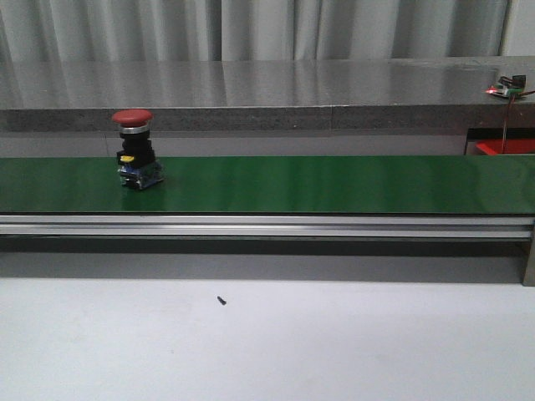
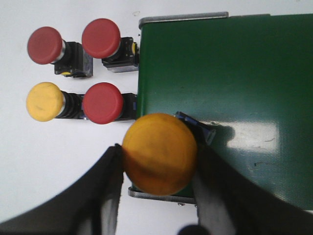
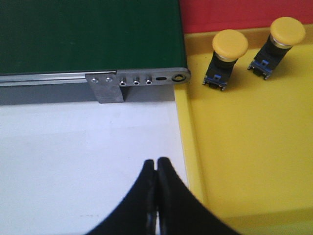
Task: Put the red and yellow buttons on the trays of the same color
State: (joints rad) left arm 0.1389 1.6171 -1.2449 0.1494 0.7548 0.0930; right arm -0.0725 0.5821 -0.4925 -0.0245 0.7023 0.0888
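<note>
- A domed yellow button point(image 2: 159, 154) is pinched by the left claw point(image 2: 157, 169) over the belt point(image 2: 234, 73) end.
- The right claw point(image 3: 156, 171) is pressed together above the white tabletop point(image 3: 73, 161), beside a glossy yellow tray point(image 3: 244, 147).
- A red button point(image 1: 134, 150) is seen upright on the belt.

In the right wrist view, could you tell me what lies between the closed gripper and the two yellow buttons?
Only the yellow tray's raised rim and bare floor separate the right gripper from the yellow buttons.
</note>
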